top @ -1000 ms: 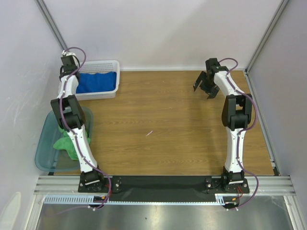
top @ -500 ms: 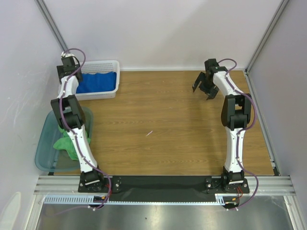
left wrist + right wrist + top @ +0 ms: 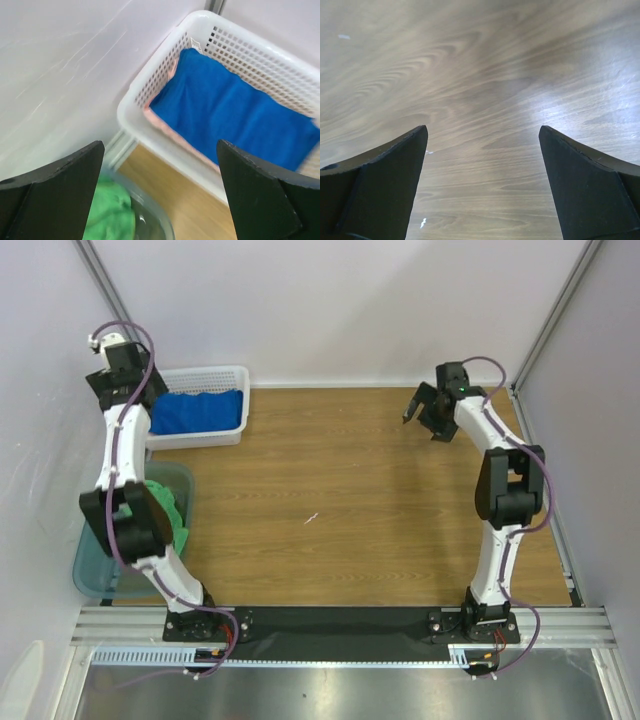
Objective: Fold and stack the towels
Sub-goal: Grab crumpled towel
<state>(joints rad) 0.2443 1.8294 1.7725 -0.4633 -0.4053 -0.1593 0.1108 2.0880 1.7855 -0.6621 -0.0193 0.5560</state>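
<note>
Counting: blue towel (image 3: pixel 230 115) 1 | pink towel (image 3: pixel 169 132) 1 | green towel (image 3: pixel 110 217) 1

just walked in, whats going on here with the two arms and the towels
Two robot arms are folding and stacking towels, and neither holds anything right now. The left gripper hangs open above the white perforated plastic basket, where a folded royal blue terry towel lies on a pale pink one. A bright green towel sits bunched in the translucent teal plastic tub, not yet folded. The right gripper hovers open over the wooden table.
</note>
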